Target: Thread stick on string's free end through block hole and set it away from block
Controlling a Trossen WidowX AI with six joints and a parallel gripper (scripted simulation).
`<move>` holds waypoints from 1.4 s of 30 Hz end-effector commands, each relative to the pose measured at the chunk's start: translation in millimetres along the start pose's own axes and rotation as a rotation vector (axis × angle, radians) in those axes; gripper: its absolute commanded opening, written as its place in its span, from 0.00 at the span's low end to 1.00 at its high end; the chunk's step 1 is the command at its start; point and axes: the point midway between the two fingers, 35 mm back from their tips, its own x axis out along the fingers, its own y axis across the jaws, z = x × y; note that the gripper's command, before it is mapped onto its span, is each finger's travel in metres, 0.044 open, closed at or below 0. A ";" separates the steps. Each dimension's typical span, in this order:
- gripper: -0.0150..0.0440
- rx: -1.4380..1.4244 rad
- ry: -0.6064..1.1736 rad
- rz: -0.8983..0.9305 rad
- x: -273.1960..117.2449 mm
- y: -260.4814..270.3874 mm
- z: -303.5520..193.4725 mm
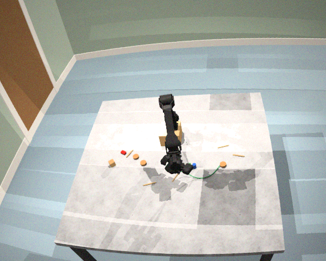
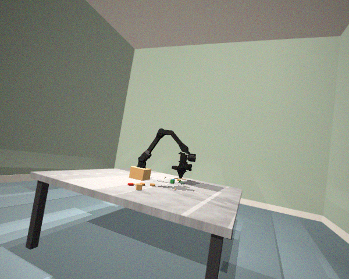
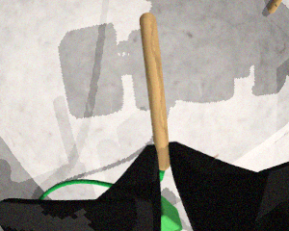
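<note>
My gripper is shut on the wooden stick, close to its string end. The stick points away from the fingers, and its shadow lies apart from it, so it is off the table. The green string curves from there to the round orange-brown button on the table. The wooden block stands near the arm's base, away from the gripper. The arm covers part of it in the top view, and its hole cannot be made out.
A green cube and a blue piece lie near the gripper. Loose sticks lie around. At the left are a red piece, another stick, a wooden cube and two discs.
</note>
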 end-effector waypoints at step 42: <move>0.25 -1.689 0.000 0.004 0.3 52.3 -1.7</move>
